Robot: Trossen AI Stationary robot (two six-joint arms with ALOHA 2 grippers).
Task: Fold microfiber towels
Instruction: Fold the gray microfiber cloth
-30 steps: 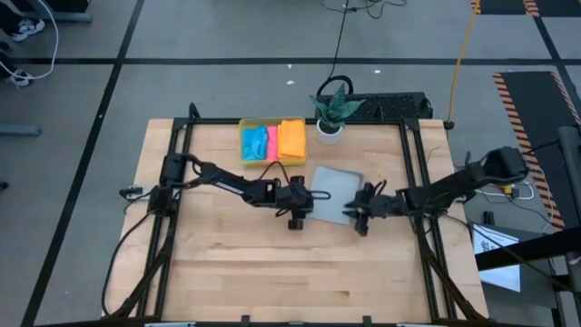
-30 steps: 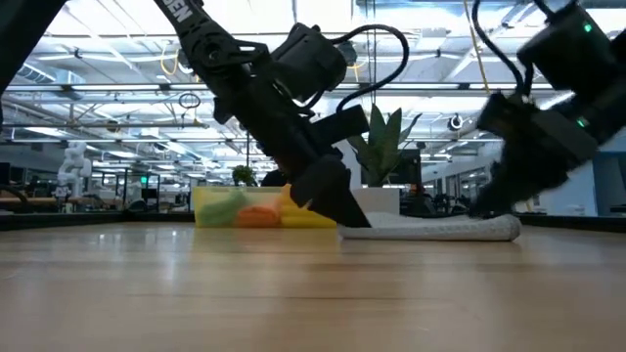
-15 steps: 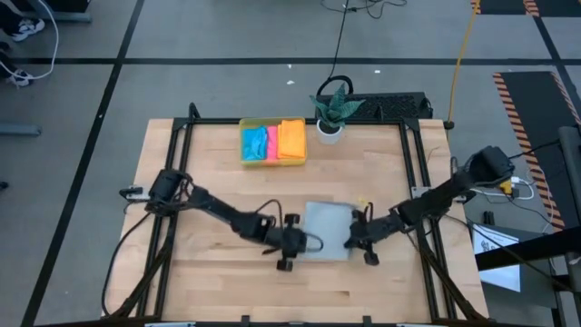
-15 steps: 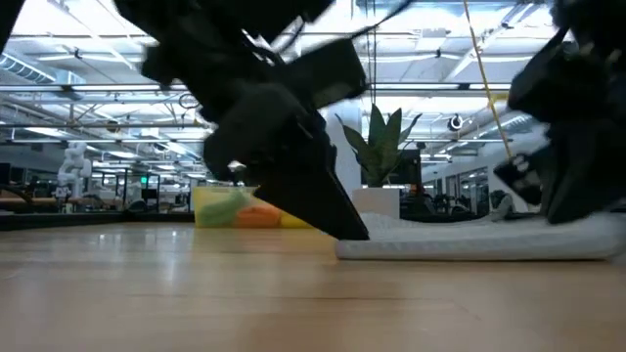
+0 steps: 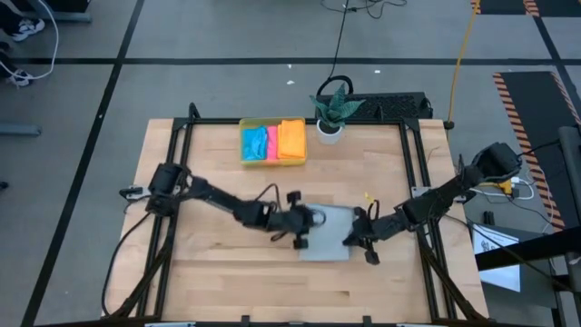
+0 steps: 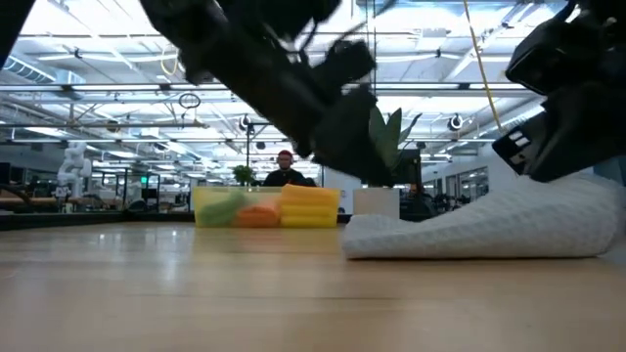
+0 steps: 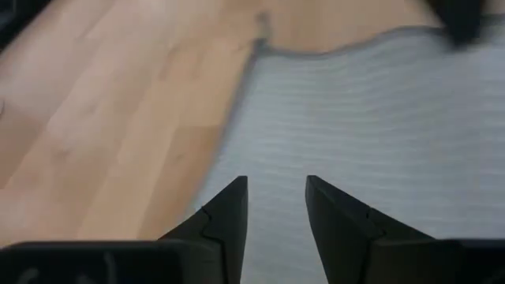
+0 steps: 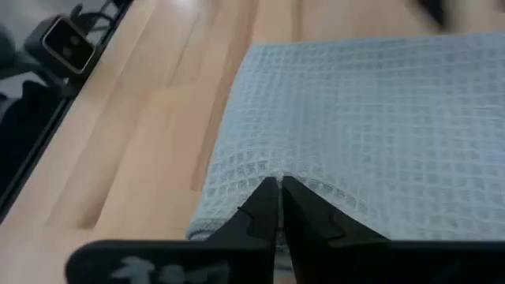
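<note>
High view: light grey towel (image 5: 329,232) lies mid-table, front of centre. Right gripper (image 8: 278,207) fingers pinched together on its right edge, lifting it. Left gripper (image 7: 276,207) over left edge, fingers apart, nothing btwn them.

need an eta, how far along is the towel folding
Early. The grey towel doesn't look folded yet; the blue, pink and orange towels sit in the yellow tray. In hand: right gripper pinches the grey towel's edge; left gripper is open over it.
</note>
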